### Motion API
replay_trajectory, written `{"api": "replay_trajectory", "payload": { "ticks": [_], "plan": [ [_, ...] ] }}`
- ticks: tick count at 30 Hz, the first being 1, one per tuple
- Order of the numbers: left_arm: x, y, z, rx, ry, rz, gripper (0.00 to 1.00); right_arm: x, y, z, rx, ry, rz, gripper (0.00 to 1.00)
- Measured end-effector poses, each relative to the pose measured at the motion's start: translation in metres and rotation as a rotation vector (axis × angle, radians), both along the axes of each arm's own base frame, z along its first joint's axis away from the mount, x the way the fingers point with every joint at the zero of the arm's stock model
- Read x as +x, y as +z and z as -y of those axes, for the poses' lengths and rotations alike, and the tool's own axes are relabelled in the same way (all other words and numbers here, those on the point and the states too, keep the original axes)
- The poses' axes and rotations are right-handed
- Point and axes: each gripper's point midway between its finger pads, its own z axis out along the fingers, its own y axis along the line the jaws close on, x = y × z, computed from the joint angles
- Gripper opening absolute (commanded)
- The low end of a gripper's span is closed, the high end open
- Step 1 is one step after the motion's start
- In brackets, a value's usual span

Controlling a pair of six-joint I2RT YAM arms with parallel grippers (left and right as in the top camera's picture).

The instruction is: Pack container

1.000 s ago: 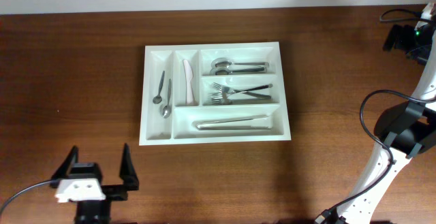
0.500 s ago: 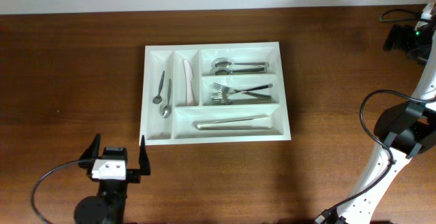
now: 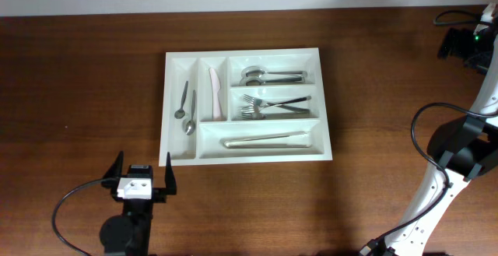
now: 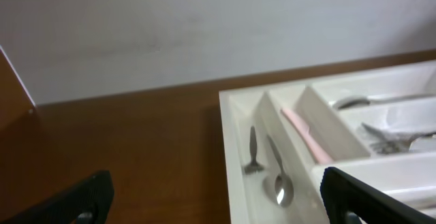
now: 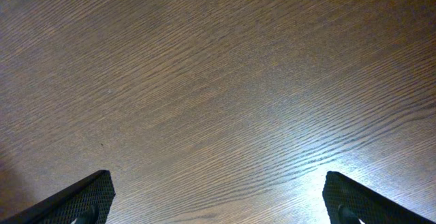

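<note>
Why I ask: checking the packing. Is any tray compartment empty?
None empty. The tray holds two small spoons, a pink knife, large spoons, forks and a long pale utensil, one kind per compartment.

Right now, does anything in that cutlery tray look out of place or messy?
Nothing stands out. The container sits square on the table, and the teaspoons, pink knife, spoons, forks and long utensil each lie inside their own compartment.

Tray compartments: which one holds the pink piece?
The second narrow upright compartment from the left of the tray; its pink knife lies alone, while the narrow one beside it holds two small spoons.
</note>
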Motion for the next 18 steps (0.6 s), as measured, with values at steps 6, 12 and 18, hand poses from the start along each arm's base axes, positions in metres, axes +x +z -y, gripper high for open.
{"api": "replay_trajectory", "payload": {
  "ticks": [6,12,18],
  "plan": [
    [0.0001,-0.0018,-0.0020,0.001,0.012,-0.004,0.99,0.0000,0.0002,0.0000,0.000,0.001,0.000,0.99],
    [0.0000,-0.0017,-0.0034,0.001,0.020,-0.004,0.99,0.0000,0.0000,0.0000,0.000,0.000,0.000,0.98],
    [0.0000,-0.0018,-0.0039,0.002,0.023,-0.004,0.99,0.0000,0.0000,0.0000,0.000,0.000,0.000,0.99]
  ]
}}
